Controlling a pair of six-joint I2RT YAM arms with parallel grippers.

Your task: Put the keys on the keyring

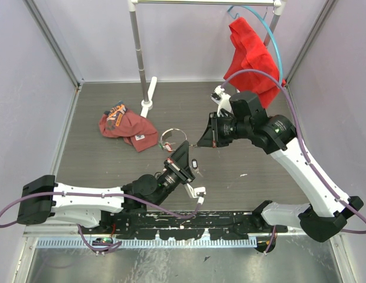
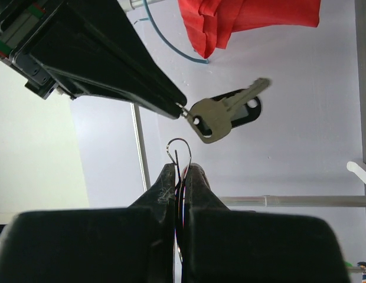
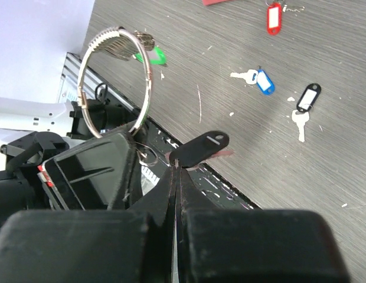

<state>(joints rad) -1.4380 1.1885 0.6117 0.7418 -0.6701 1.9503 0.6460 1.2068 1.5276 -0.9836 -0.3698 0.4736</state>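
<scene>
Threading step; my left tool [image 2: 178, 169] is clamped on the keyring [image 3: 112, 38], held up over the bench [image 1: 260, 112] middle; my right tool [image 3: 176, 172] pinches a black-tagged key [image 2: 215, 119] just beside it; next, I judge, comes working the key's small loop onto the ring.

My bench is a dark grey wood-grain tabletop [image 1: 260, 118], boxed in by pale lilac walls [image 1: 189, 41] with aluminium posts [image 1: 53, 41] at the back corners. Behind stands my clothes rail, a metal pole [image 1: 137, 53] on a white foot [image 1: 149, 97]. A red cloth [image 1: 249, 59] hangs from its blue hanger [image 1: 271, 35]. A crumpled red garment [image 1: 127, 127] lies to the left. The light is soft and even.
</scene>
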